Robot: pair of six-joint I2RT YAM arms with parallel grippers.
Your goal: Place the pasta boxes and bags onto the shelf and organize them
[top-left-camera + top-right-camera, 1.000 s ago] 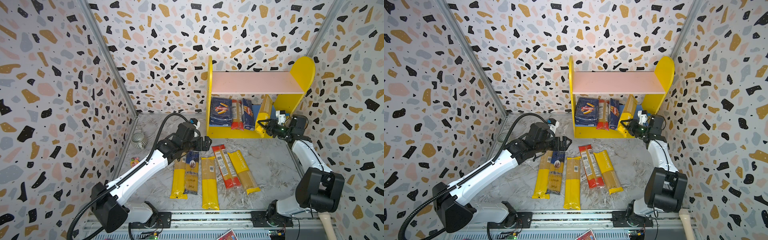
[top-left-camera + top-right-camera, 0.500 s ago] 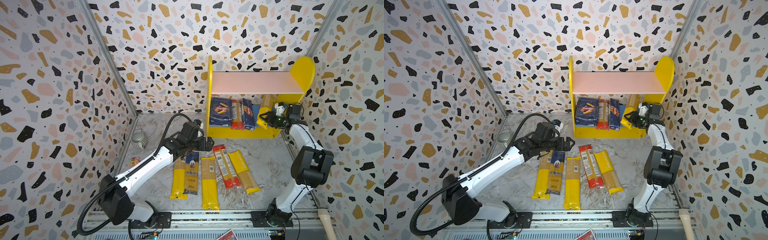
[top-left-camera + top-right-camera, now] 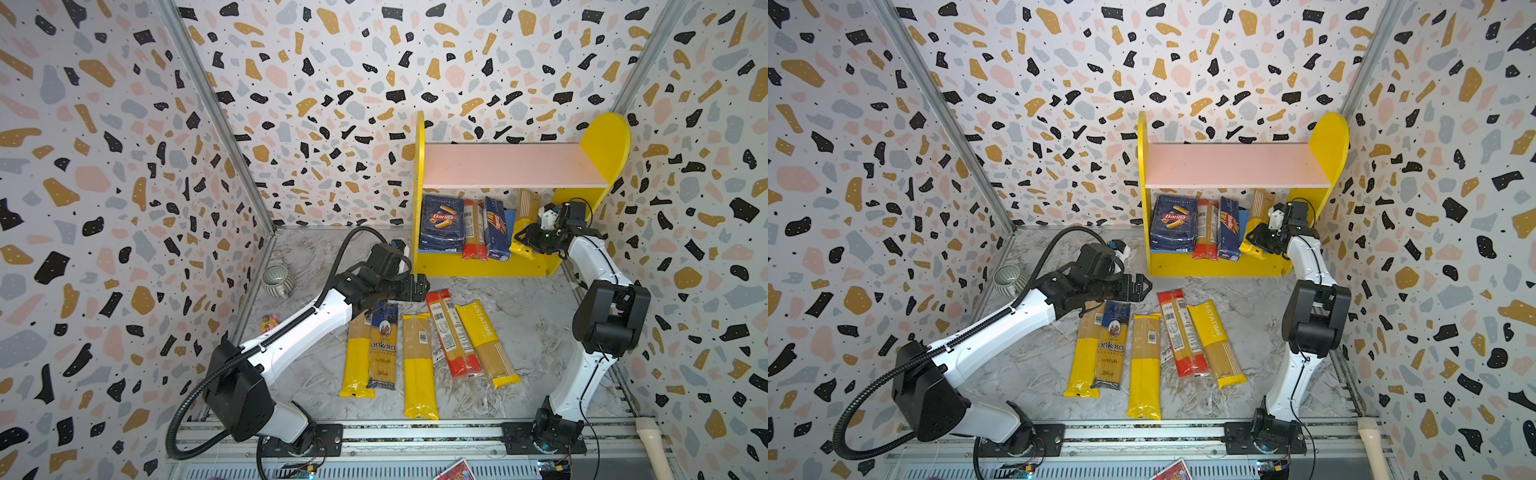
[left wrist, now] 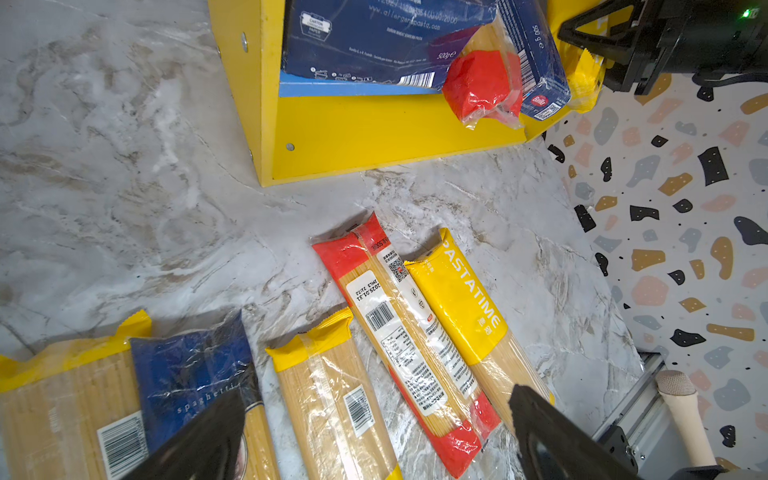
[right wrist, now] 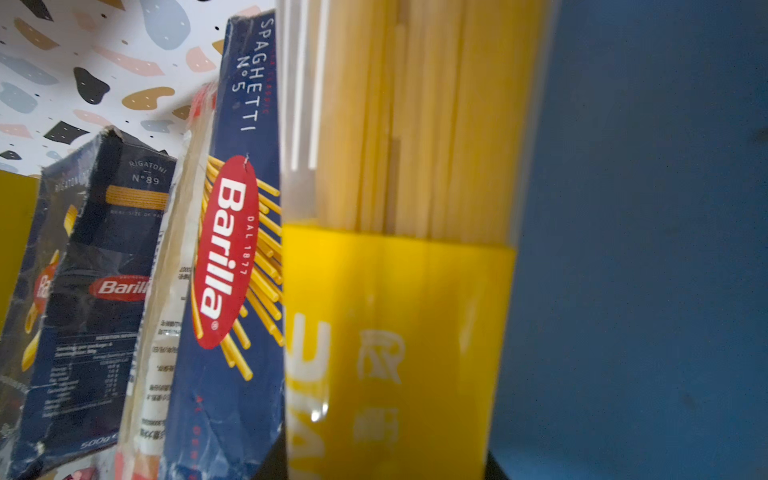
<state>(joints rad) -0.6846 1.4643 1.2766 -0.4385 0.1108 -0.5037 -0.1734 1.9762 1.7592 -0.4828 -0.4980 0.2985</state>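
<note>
Yellow-ended and upright, a bag [image 3: 527,205] is pinched in the right gripper [image 3: 524,244] on the lower board of the shelf [image 3: 478,268], seemingly so it lines up beside the spaghetti box [image 3: 496,226]. One red bag [image 3: 473,228] stands between that and the rigatoni box [image 3: 441,224]. The left gripper [image 3: 417,289], fingers spread wide and empty, hovers over five loose bags [image 3: 419,365] on the table [image 3: 540,316]: three yellow, one red, one blue.

Top of the yellow-ended bag [image 3: 527,205], seemingly behind the pink board [image 3: 511,166].
</note>
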